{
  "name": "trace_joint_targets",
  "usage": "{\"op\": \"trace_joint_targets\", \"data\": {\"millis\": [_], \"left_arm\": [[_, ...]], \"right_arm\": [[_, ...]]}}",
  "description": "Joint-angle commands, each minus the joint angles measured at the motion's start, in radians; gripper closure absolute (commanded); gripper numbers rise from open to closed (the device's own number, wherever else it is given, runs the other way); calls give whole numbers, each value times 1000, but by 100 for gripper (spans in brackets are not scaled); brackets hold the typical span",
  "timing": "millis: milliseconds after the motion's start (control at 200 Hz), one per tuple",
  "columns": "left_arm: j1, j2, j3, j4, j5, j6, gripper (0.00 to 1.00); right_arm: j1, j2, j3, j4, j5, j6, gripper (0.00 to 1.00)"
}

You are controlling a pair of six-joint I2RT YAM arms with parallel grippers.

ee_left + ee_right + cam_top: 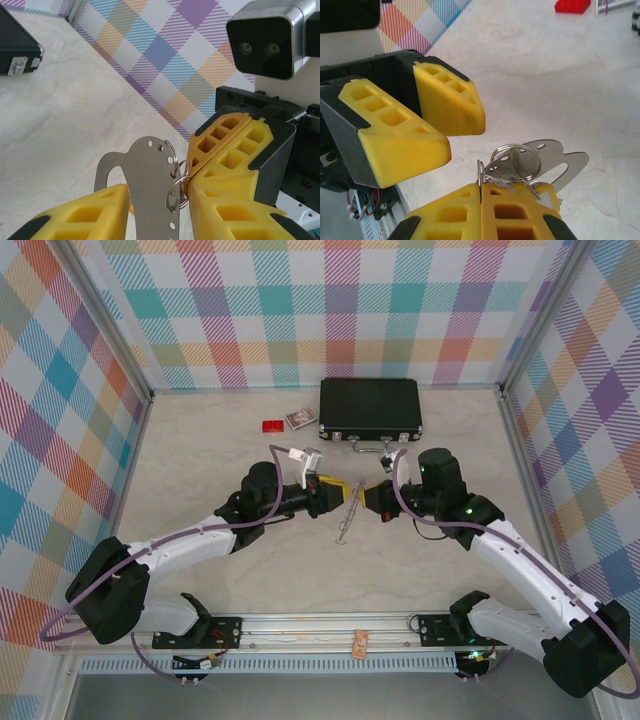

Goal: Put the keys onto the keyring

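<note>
The keyring is a flat grey metal plate with a hook cut-out and a row of holes. It stands between the yellow fingers of my left gripper, which is part open. Wire split rings hang through its edge holes. My right gripper is shut, pinching one split ring at its fingertips, with the keyring just beyond. The keys are mostly hidden; a small yellow piece may be one. From above, left gripper and right gripper meet tip to tip over the keyring.
A black case with a silver handle lies at the back of the table. A red block and a small card sit to its left. The metal rail runs along the near edge, and plaid walls close three sides.
</note>
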Motion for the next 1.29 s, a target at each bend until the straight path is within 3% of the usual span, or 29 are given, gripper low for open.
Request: {"op": "trace_joint_targets", "data": {"millis": [0, 270, 480, 1025, 1290], "left_arm": [[-4, -3, -3, 68, 7, -18, 64], [-4, -45, 20, -63, -27, 75, 61], [4, -57, 81, -179, -75, 126, 52], [-9, 117, 354, -516, 52, 245, 47], [-13, 156, 399, -635, 25, 314, 50]], "right_arm": [[-4, -18, 10, 96, -10, 13, 100], [-4, 10, 95, -80, -29, -88, 100], [-4, 29, 126, -163, -58, -187, 100], [17, 60, 162, -264, -35, -324, 100], [24, 58, 164, -291, -29, -364, 100]]}}
